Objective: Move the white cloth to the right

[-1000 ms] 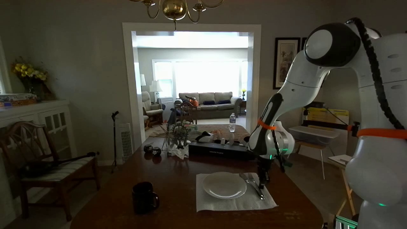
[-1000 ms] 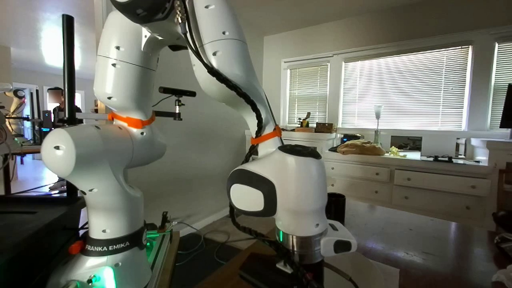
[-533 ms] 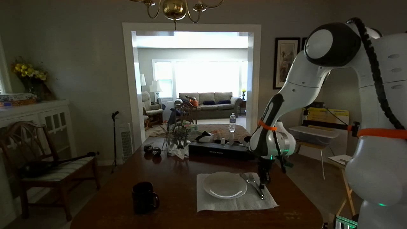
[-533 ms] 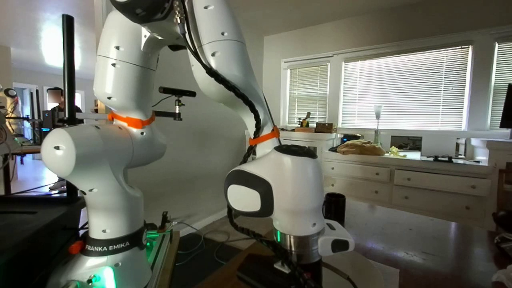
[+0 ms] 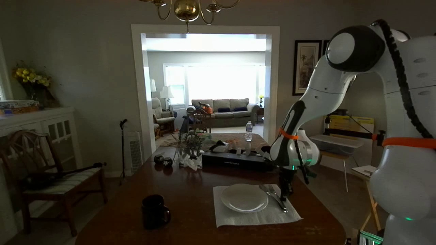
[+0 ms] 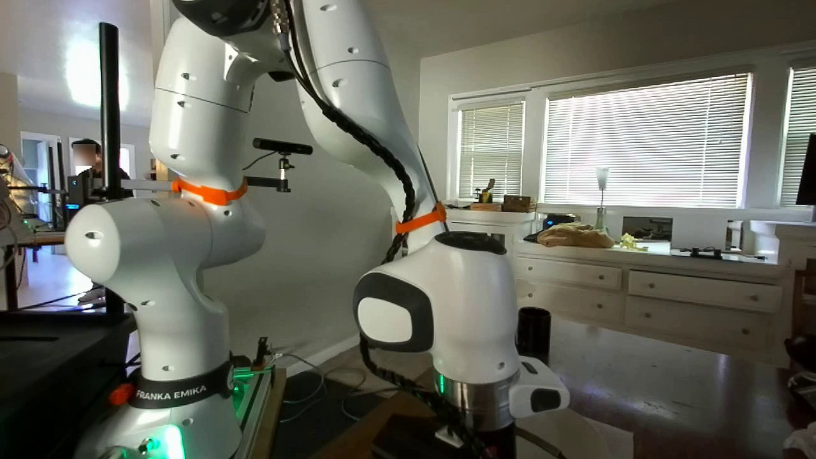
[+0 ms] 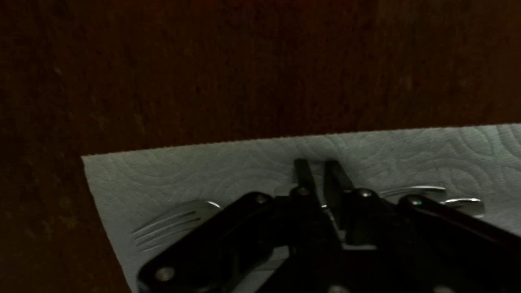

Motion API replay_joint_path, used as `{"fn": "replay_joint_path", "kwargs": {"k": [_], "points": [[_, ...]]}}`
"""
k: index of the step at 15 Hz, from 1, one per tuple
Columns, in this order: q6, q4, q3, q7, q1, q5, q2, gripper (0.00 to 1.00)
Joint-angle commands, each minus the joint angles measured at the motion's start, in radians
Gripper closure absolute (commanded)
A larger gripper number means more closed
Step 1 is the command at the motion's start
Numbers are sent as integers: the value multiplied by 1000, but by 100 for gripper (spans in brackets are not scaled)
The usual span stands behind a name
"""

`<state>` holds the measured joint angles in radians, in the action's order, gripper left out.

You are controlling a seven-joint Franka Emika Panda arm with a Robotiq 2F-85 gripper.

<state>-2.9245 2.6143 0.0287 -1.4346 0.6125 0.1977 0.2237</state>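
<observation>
The wrist view shows the gripper (image 7: 316,162), tips close together, any pinch unclear, inside the right edge of the white cloth (image 5: 251,218), which lies right of the black mug (image 5: 153,212) and could slip if the dinner plate (image 5: 244,198) pins it.

A home's dining room shows in its chandelier (image 5: 186,10), wooden table (image 5: 187,190) and nearby sofa (image 5: 229,116).

In an exterior view, the arm (image 5: 396,115) stands at right, elbow (image 5: 357,47) high, forearm (image 5: 322,90) sloping down leftward. The gripper (image 7: 316,162) points downward; its fingers (image 7: 337,179) stand close together, a narrow gap visible between them.
</observation>
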Motion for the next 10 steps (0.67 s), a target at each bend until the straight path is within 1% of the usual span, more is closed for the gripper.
{"fn": "replay_joint_path", "kwargs": {"k": [1, 6, 7, 8, 9, 10], "points": [[-3, 6, -12, -4, 8, 3, 12, 51], [55, 33, -50, 47, -9, -26, -92, 13], [63, 26, -56, 58, -9, -28, -102, 5], [75, 25, -72, 78, -12, -43, -128, 1], [97, 24, -133, 109, -65, -63, -154, 0], [114, 22, -161, 151, -84, -90, -175, 0]]}}
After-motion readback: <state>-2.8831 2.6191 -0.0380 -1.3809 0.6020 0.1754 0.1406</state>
